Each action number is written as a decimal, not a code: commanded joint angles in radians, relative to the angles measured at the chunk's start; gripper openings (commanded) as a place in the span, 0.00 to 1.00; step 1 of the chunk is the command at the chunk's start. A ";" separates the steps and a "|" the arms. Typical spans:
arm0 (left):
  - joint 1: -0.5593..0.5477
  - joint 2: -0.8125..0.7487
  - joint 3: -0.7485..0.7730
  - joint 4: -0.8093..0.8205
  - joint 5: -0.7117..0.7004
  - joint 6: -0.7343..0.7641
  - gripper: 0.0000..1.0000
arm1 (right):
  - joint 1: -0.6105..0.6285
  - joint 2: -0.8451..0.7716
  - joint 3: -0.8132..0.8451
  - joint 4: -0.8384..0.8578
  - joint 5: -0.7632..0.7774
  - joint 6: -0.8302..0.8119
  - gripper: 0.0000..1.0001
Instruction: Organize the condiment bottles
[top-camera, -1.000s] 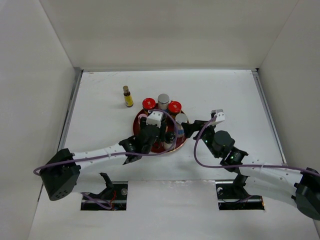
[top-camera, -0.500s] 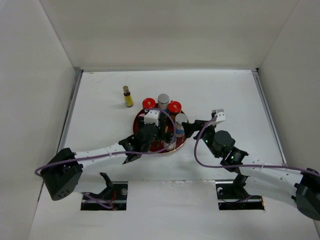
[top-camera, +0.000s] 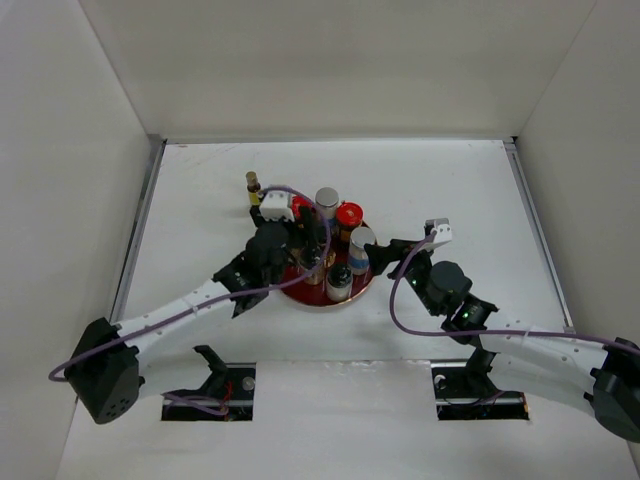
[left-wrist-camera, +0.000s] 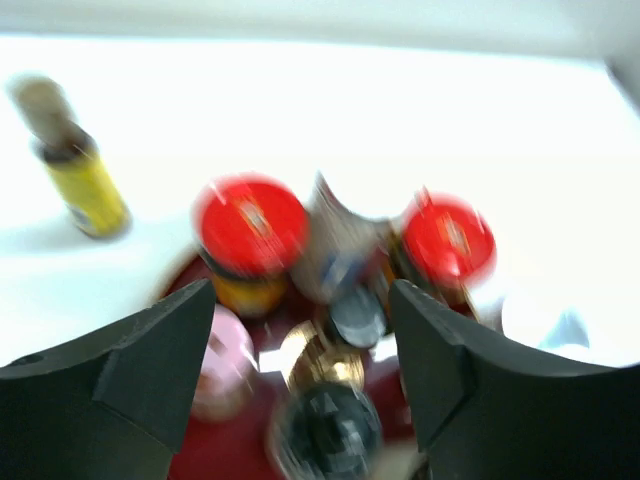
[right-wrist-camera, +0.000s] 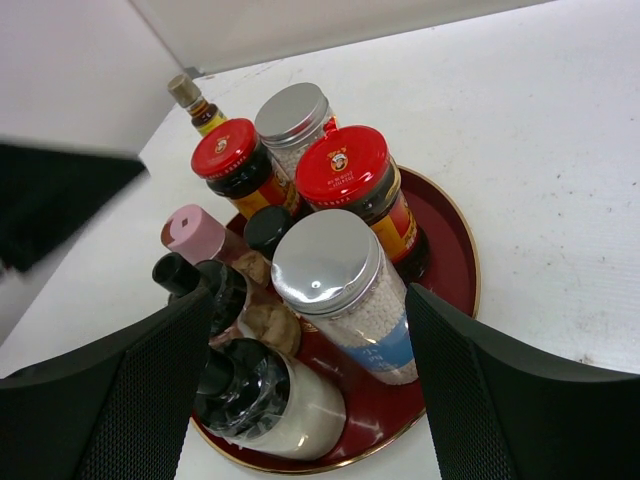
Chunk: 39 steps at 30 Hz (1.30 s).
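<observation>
One bottle to gather: the yellow bottle (top-camera: 256, 192) stands off the tray (top-camera: 312, 304), at its ten o'clock.
The left gripper (left-wrist-camera: 300, 295), spread and empty over the tray, likely swings there next; the right gripper (right-wrist-camera: 308, 300), at three o'clock, gapes empty.

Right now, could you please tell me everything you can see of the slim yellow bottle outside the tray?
The slim yellow bottle is narrow, with a yellow body, a dark neck and a capped brownish top. It stands upright on the white table, outside the round dark-red tray, off its far-left edge and apart from it. Only the table touches it. Blur hides any label text.
</observation>
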 joint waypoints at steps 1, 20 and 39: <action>0.114 0.003 0.110 0.041 0.007 0.021 0.67 | 0.003 -0.005 0.010 0.057 0.010 -0.006 0.81; 0.525 0.553 0.559 -0.134 0.182 -0.020 0.54 | 0.003 0.003 0.013 0.058 -0.008 -0.003 0.82; 0.544 0.595 0.513 -0.111 0.160 -0.025 0.42 | 0.003 0.026 0.014 0.061 -0.019 0.005 0.82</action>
